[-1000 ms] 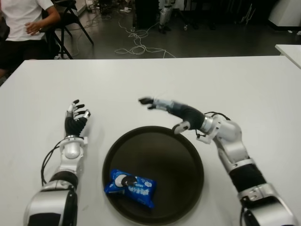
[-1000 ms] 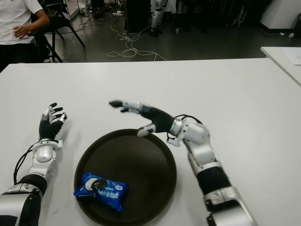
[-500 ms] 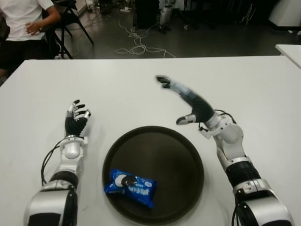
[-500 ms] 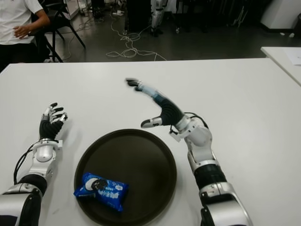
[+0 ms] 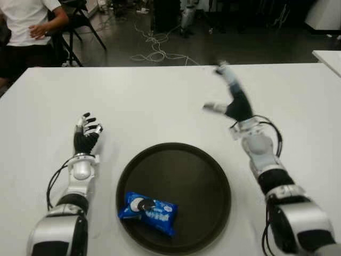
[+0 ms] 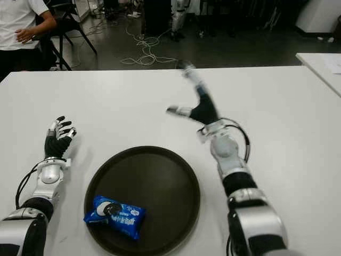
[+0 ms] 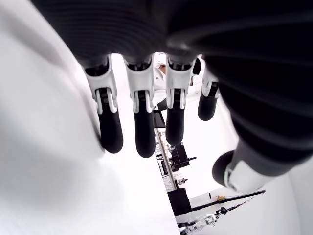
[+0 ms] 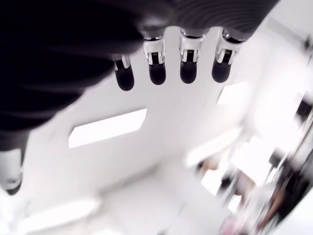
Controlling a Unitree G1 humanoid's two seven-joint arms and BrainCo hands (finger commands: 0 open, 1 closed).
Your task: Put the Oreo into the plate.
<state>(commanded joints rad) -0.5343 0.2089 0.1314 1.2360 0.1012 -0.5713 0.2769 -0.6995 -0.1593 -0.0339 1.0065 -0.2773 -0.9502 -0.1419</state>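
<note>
One blue Oreo packet (image 5: 147, 212) lies flat inside the dark round plate (image 5: 197, 176), in the part of the plate nearest the robot and toward its left side, its left end over the rim. The plate sits on the white table (image 5: 160, 101), and everything else is placed from it.

The right hand (image 5: 232, 101) is raised beyond the plate's far right edge, well clear of the rim, palm side turned toward the plate's far side, fingers stretched upward and thumb stuck out to the left (the fingertips are blurred). Its wrist view shows four fingers (image 8: 189, 63) extended side by side with nothing between them, so the hand is spread wide and empty.

The left hand (image 5: 85, 136) shows to the left of the plate, just off its rim, pointing away from the robot. Its fingers (image 7: 142, 117) are straight and loosely parted in the wrist view, the thumb apart from them, gripping nothing.

Beyond the table's far left corner, well away from the plate, a person in a white shirt (image 5: 24, 26) sits by a dark chair (image 5: 80, 21). Cables (image 5: 154, 50) lie on the dark floor past the far edge.
</note>
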